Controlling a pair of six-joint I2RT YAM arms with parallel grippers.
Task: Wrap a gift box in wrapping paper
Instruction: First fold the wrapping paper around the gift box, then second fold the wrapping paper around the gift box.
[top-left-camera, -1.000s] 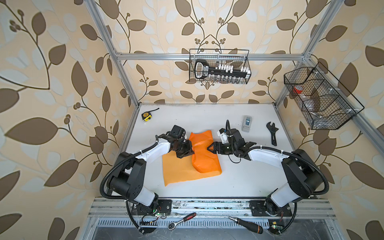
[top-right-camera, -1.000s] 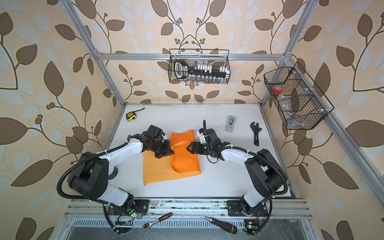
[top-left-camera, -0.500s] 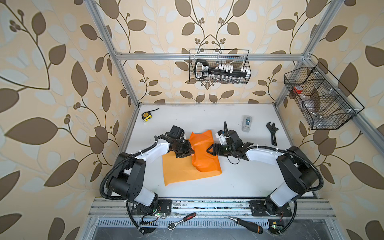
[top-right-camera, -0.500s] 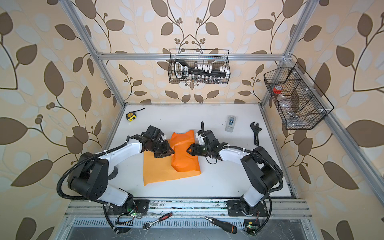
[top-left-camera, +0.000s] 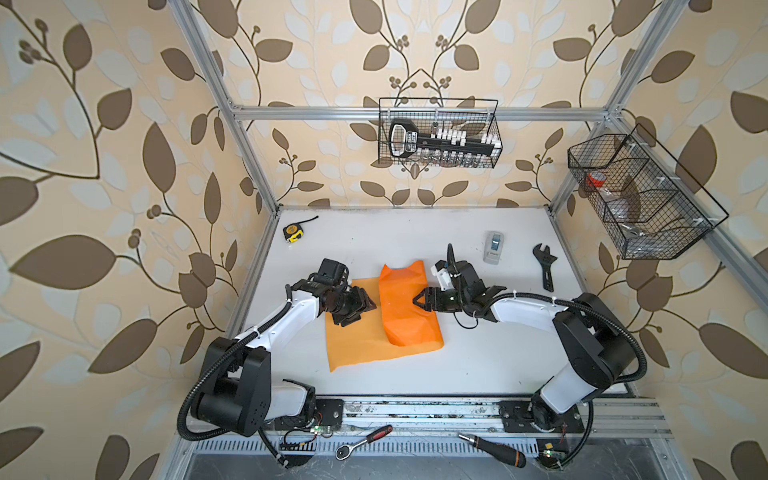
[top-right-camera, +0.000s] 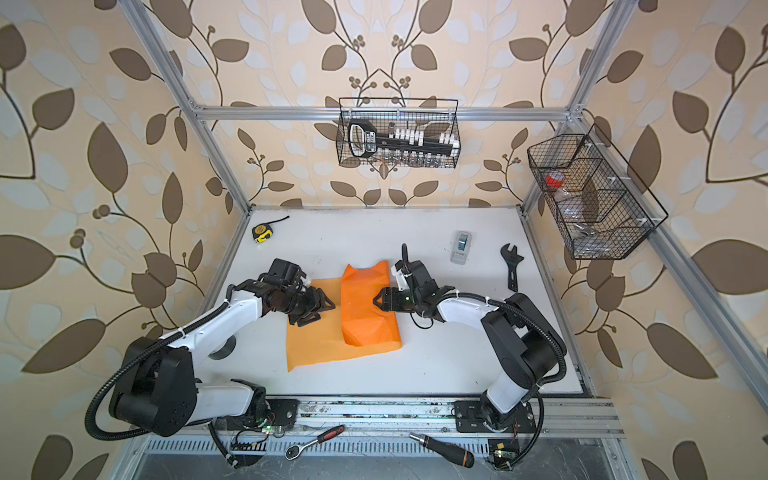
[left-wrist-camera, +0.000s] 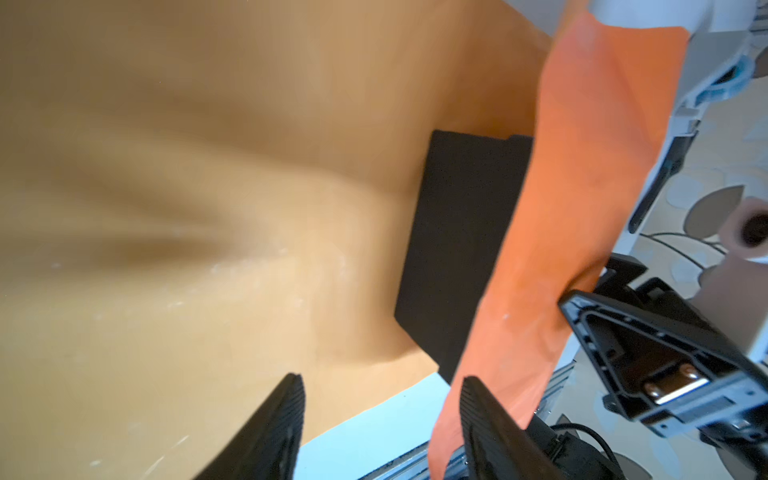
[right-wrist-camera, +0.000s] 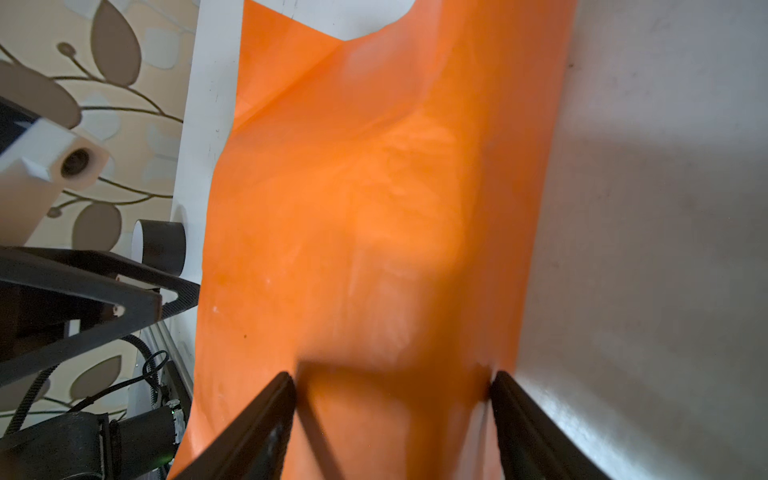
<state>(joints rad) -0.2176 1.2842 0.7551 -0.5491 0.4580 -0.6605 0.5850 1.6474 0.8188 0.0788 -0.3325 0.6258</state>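
Plain orange wrapping paper (top-left-camera: 374, 345), matte black gift box (left-wrist-camera: 461, 249), white worktop (top-left-camera: 478, 365), beige wallpaper (top-left-camera: 83, 124) patterned with brown leaves.

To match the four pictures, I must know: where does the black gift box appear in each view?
In a top view: not seen; the folded wrapping paper covers it.
In a top view: likewise covered by the wrapping paper.
Left wrist: the gift box shows black between flat sheet and raised flap.
Right wrist: hidden behind the paper.
Shared landmark: the orange raised flap.

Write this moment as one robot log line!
state: wrapping paper draped over gift box | left gripper: jaws open, empty | right gripper: jaws open, at the raised paper
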